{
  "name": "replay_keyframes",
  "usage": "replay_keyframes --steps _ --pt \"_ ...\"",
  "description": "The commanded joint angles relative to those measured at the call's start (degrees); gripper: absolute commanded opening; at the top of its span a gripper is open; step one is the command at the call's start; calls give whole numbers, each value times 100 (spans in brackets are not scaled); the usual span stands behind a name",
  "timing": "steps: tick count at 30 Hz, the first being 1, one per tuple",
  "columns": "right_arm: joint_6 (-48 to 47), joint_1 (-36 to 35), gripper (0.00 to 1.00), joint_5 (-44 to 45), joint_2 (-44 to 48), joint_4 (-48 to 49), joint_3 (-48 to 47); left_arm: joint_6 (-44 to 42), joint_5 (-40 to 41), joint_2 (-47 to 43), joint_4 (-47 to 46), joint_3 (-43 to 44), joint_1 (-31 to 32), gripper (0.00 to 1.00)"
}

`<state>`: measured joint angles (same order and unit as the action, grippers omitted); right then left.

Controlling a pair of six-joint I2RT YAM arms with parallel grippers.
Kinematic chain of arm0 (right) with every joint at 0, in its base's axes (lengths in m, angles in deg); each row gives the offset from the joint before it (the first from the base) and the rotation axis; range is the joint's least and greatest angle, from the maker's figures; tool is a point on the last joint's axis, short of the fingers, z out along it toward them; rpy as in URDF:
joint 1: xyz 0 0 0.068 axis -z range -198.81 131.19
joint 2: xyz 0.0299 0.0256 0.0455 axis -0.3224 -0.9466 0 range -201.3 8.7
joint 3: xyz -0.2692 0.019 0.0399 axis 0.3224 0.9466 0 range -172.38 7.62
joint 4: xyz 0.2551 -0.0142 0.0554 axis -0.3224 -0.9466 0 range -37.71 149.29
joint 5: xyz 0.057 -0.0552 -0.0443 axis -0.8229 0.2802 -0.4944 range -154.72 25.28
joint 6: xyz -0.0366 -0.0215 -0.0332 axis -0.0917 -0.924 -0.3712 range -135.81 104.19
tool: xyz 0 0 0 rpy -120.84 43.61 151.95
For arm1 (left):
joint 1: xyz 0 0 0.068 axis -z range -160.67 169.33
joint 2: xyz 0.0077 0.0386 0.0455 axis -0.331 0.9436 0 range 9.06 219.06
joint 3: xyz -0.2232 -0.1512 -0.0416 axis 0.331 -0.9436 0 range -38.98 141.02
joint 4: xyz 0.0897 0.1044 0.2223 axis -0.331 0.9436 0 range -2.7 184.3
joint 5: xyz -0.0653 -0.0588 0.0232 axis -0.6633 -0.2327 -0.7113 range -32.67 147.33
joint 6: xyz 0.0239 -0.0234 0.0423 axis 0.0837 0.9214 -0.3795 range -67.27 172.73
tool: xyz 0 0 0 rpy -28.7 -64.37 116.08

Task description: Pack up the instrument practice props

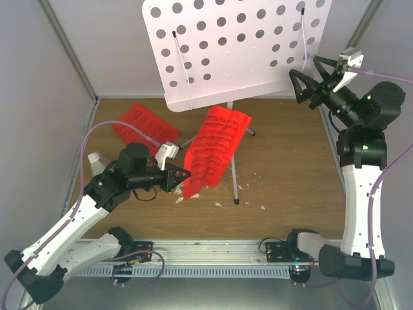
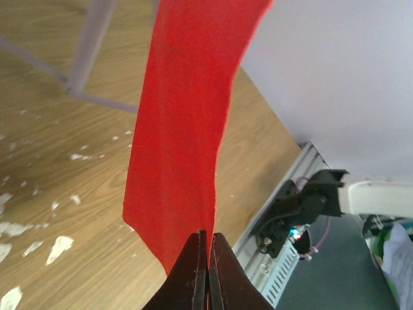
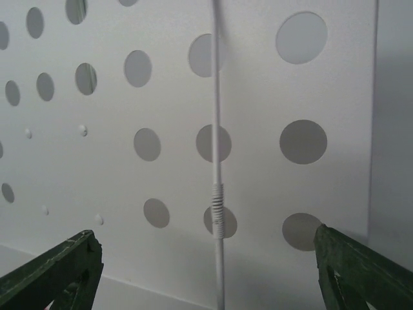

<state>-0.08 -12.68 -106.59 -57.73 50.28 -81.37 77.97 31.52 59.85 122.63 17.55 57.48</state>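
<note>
- The music-stand plate (image 1: 235, 48) is pale, almost white, and punched with rows of round holes. It has a folded lip along its lower edge.
- It stands at the back of the wooden table (image 1: 290, 161), with its long axis running left to right. It is a little tilted, and its face leans towards my arms.
- Thin silver tripod legs (image 1: 234, 181) splay out below it onto the wood.
- In the right wrist view I see the plate's face close up. A thin white wire page holder (image 3: 218, 161) runs upright down it.
- The right gripper (image 1: 310, 81) hovers at the plate's right edge with its fingers spread wide. It holds nothing, and the wire sits between the fingers.
- The left gripper (image 1: 184, 174) is pressed together on the lower edge of a red ribbed sheet (image 1: 213, 152), pinching it.
- That sheet is bright red with dark ribbed lines. It stands up off the table, and its long axis runs from the gripper up and to the right, towards the stand's post. Its upper end curls over.
- A second red sheet (image 1: 139, 126) lies flat at the back left, under the plate's left corner and well apart from the right gripper.
- Small white crumbs (image 1: 219, 203) are scattered on the wood near the legs.
</note>
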Motion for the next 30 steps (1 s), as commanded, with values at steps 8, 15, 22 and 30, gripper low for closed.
replay_keyframes --steps 8,15,22,30 --pt "-630 18 100 1149 961 -1085 356 -1 -75 -288 -31 -799 -1460 0" --pt "-979 19 100 2095 1747 -1899 754 -438 -525 206 -398 -979 -2734 0" --pt "-1093 19 100 2452 2211 -2314 878 -888 -1157 1122 -815 -1002 -4029 0" --pt "-899 19 100 2549 2469 -2333 1368 -1371 -1034 1781 -673 -802 -4956 0"
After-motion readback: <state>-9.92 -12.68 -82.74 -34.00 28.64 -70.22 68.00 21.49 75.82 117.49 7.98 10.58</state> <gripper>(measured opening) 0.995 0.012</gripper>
